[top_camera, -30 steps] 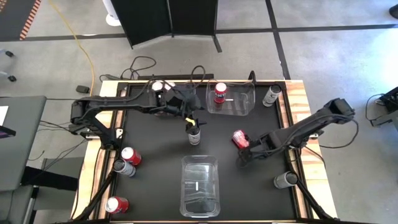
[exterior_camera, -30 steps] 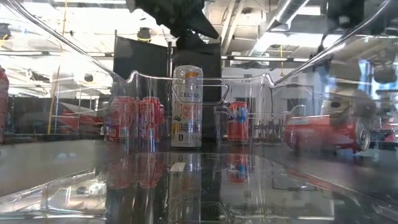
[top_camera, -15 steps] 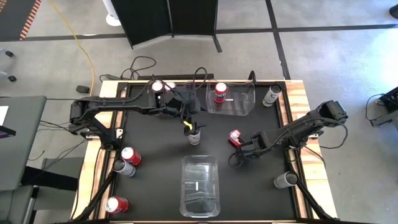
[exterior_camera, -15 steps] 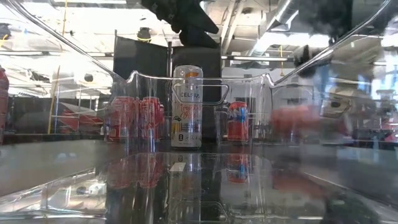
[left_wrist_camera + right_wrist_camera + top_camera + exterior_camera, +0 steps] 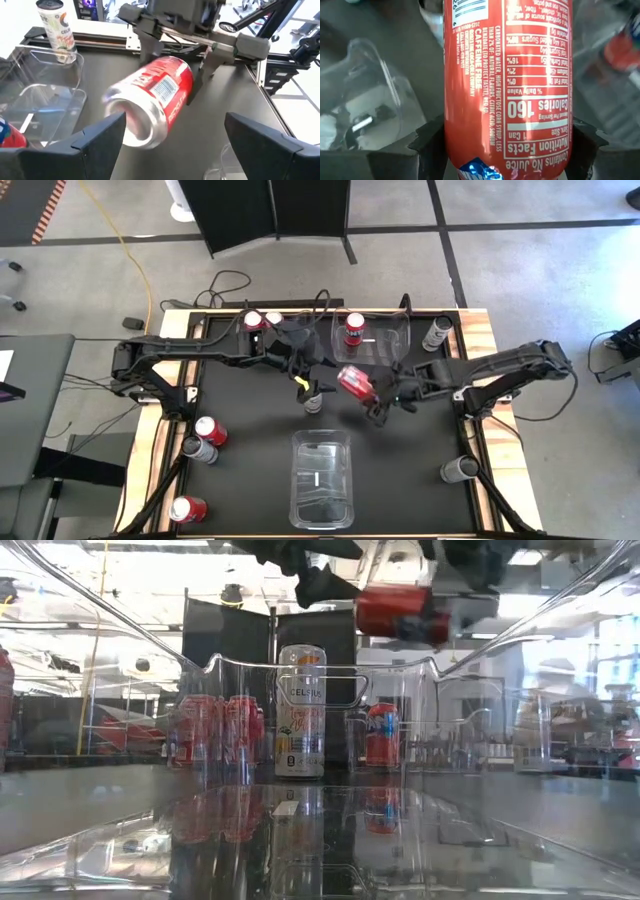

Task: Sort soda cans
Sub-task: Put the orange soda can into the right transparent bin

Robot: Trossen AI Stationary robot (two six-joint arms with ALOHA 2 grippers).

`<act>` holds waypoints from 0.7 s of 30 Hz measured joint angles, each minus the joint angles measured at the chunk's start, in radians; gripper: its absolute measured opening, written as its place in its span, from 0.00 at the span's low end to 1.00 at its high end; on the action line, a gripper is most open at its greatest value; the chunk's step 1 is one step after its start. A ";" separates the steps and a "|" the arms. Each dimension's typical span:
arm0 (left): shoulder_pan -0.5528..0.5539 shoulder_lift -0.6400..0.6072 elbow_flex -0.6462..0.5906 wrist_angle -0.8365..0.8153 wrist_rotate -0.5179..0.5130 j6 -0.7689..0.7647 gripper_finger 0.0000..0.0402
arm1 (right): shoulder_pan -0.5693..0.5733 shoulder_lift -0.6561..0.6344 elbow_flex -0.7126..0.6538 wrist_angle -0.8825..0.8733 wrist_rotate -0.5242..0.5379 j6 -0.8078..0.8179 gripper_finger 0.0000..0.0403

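Holding a red can (image 5: 354, 381) sideways off the black tabletop (image 5: 250, 480), the right gripper (image 5: 372, 392) has its fingers clamped on the can body; right wrist view shows both fingers (image 5: 432, 142) pressed against the can's sides. This can sits near the tabletop centre, just short of the far clear bin (image 5: 375, 340), which already holds one upright red can (image 5: 354, 330). Left gripper (image 5: 308, 370) hangs close by over a grey can (image 5: 313, 398) standing mid-table, fingers (image 5: 95, 137) spread apart, holding nothing. Near clear bin (image 5: 322, 477) sits at the near edge. Two red cans (image 5: 262, 319) stand at the far edge, a grey one (image 5: 436, 333) at the far right corner, another grey (image 5: 459, 470) standing near the right edge. Near left corner: red (image 5: 211, 430), grey (image 5: 198, 449), red (image 5: 186, 509).
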 joint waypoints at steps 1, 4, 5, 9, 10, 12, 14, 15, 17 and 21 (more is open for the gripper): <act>0.000 0.000 0.000 0.004 0.000 0.000 0.84 | -0.008 0.003 0.014 0.003 0.003 -0.026 0.75; 0.000 0.000 0.000 0.009 0.001 -0.032 0.88 | -0.024 0.010 0.045 0.014 0.006 -0.089 0.75; 0.000 0.000 0.000 0.009 0.000 -0.042 0.89 | -0.025 0.014 0.054 0.012 0.006 -0.103 0.75; 0.000 0.000 0.000 0.012 -0.034 -0.057 0.98 | -0.015 0.016 0.067 0.016 0.002 -0.146 0.75; 0.000 0.000 0.000 0.013 -0.056 -0.059 0.99 | -0.011 0.016 0.069 0.016 0.003 -0.149 0.75; -0.002 -0.001 0.000 0.012 -0.085 -0.061 0.98 | -0.001 0.016 0.071 0.016 0.006 -0.158 0.75; -0.002 -0.001 0.000 0.014 -0.081 -0.061 0.98 | 0.007 0.016 0.071 0.019 0.009 -0.158 0.75; -0.002 -0.001 0.000 0.016 -0.081 -0.061 0.99 | 0.011 0.016 0.071 0.023 0.010 -0.158 0.75; -0.002 -0.003 0.000 0.016 -0.095 -0.061 0.99 | 0.019 0.016 0.071 0.032 0.012 -0.161 0.75; -0.002 -0.001 0.000 0.014 -0.139 -0.068 1.00 | 0.020 0.016 0.072 0.024 0.012 -0.155 0.75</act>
